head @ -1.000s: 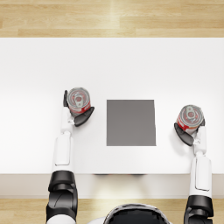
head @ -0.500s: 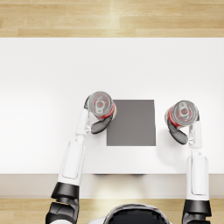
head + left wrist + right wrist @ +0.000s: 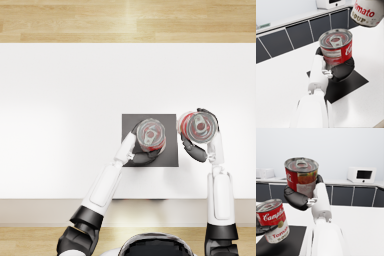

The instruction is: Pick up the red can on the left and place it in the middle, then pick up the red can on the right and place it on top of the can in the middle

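Now, step: the left hand [image 3: 142, 156] grips the left can [image 3: 150, 134] over the mat [image 3: 170, 159]; by my reading the placing in the middle is under way and the can is not yet set down.
Left can: upright, above the mat's middle; the right wrist view shows it apparently just clear of the mat, though I cannot tell for certain whether its base touches.
Right can: held upright by the right hand [image 3: 197, 145], its fingers wrapped round the can's side, just beside the mat's right edge and seemingly higher than the left can [image 3: 271, 220], as the right can [image 3: 301, 176] sits well above it in the right wrist view.
Doing it well: lower the left can straight down, keep it level, and centre it on the mat so its lid gives a flat seat; loosen the fingers only once the base rests, then draw the hand off sideways without nudging it.
Waiting arm: keep the right can [image 3: 198, 127] off to the mat's right until the left hand is away.
Risk: a tilted or off-centre base can would make the stack unsteady.
Count: two cans, one mat, two hands, one table [image 3: 60, 100].
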